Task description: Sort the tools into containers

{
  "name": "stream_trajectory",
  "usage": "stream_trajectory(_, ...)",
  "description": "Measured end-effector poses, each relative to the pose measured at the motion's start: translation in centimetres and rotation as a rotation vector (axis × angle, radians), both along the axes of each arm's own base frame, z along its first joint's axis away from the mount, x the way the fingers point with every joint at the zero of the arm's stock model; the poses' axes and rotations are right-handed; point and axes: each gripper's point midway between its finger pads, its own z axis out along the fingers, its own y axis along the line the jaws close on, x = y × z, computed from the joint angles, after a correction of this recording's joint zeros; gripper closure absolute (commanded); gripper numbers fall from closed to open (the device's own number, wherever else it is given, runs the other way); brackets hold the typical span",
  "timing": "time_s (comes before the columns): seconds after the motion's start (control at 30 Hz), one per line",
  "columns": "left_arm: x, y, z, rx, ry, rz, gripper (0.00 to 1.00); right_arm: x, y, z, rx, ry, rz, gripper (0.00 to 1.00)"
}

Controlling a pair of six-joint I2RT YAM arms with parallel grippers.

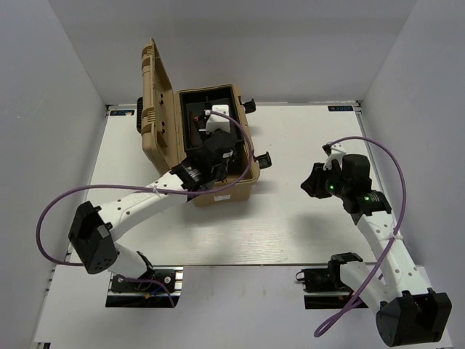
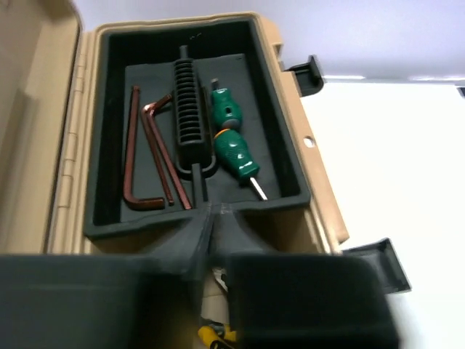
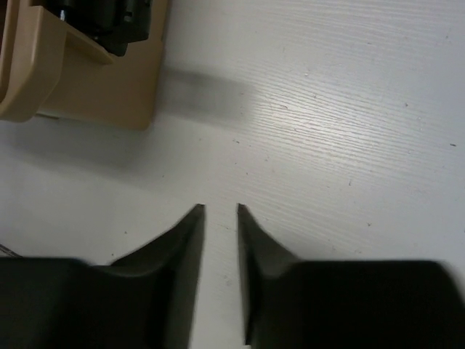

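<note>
The tan toolbox (image 1: pixel 227 193) stands open at the back left, lid (image 1: pixel 155 102) upright. In the left wrist view a black tray (image 2: pixel 109 211) sits in the toolbox (image 2: pixel 304 156). The tray holds two dark hex keys (image 2: pixel 132 145) and two green-handled screwdrivers (image 2: pixel 232 142) beside a ribbed black handle (image 2: pixel 190 109). My left gripper (image 2: pixel 211 212) is over the box (image 1: pixel 211 156), its fingertips pressed together at the tray's near rim. A bit of yellow-handled pliers (image 2: pixel 214 334) shows below the fingers. My right gripper (image 3: pixel 220 209) is slightly open and empty over the bare table (image 1: pixel 314 182).
Black latches (image 1: pixel 263 160) stick out from the box's right side. A corner of the toolbox (image 3: pixel 80 80) shows at the right wrist view's top left. White walls close in the table on the left, the back and the right.
</note>
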Motion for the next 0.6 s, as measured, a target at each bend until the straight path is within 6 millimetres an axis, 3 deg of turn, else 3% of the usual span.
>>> stream_trajectory(0.03, -0.2, -0.1, 0.4, -0.005, -0.003, -0.018, 1.00, 0.0, 0.1, -0.1, 0.000, 0.001, 0.012, 0.95)
stream_trajectory(0.07, -0.5, -0.2, 1.0, -0.002, -0.006, -0.042, 1.00, -0.1, 0.2, -0.1, -0.001, 0.002, 0.025, 1.00)
stream_trajectory(0.17, -1.5, -0.7, 3.8, -0.021, -0.037, -0.124, 1.00, -0.1, 0.7, -0.6, 0.010, 0.025, 0.054, 1.00)
stream_trajectory(0.23, -2.5, -0.5, 7.3, -0.062, -0.091, -0.172, 1.00, -0.1, 0.9, -1.1, 0.015, 0.045, 0.067, 1.00)
stream_trajectory(0.3, -3.8, 0.7, 11.5, -0.106, -0.163, -0.189, 0.90, -0.1, 1.1, -1.5, 0.018, 0.064, 0.077, 1.00)
stream_trajectory(0.33, -4.5, 1.9, 14.1, -0.135, -0.212, -0.181, 0.70, -0.1, 1.2, -1.7, 0.020, 0.072, 0.082, 1.00)
stream_trajectory(0.4, -5.8, 5.1, 18.8, -0.186, -0.303, -0.116, 0.53, -0.1, 1.3, -1.9, 0.023, 0.084, 0.089, 1.00)
stream_trajectory(0.47, -7.2, 9.5, 23.0, -0.247, -0.396, 0.010, 0.50, 0.0, 1.4, -2.0, 0.024, 0.088, 0.092, 1.00)
stream_trajectory(0.6, -9.8, 16.8, 26.7, -0.267, -0.486, 0.235, 0.50, 0.3, 1.5, -1.8, 0.026, 0.082, 0.096, 1.00)
